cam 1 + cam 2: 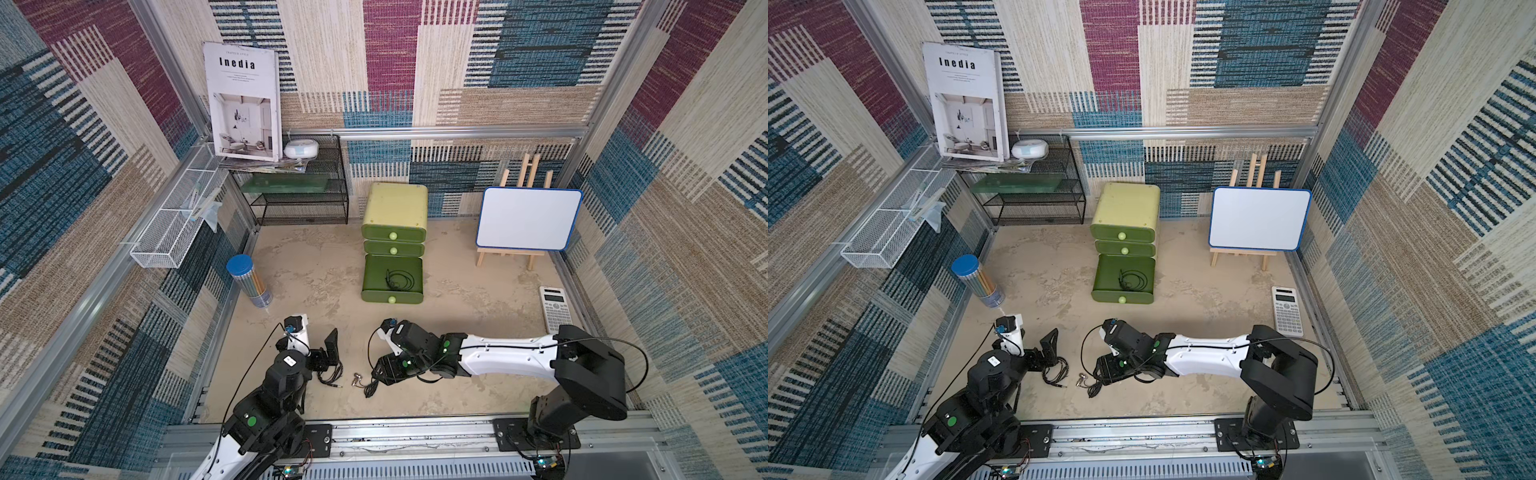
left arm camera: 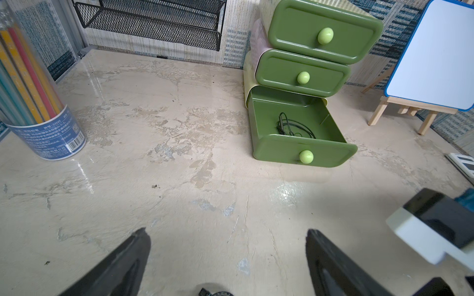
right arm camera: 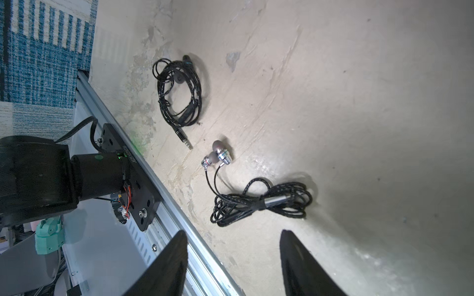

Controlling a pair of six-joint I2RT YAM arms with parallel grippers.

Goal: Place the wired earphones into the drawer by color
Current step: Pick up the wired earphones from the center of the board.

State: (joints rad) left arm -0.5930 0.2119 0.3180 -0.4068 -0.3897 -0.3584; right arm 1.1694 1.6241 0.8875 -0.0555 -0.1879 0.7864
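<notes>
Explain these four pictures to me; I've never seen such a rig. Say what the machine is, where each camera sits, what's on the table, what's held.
This is a robot with two arms, a left arm and a right arm, each ending in two black jaws. Two pictures look down from overhead, nearly alike. The other two come from cameras on the wrists, looking past the jaws. On the table stands a green drawer unit; its bottom drawer is open with black earphones inside. Two more black sets lie near the front: a coiled bundle and a silver-budded bundle. A pencil tube, a calculator and a whiteboard are there too. Both pairs of jaws are open, holding nothing.
</notes>
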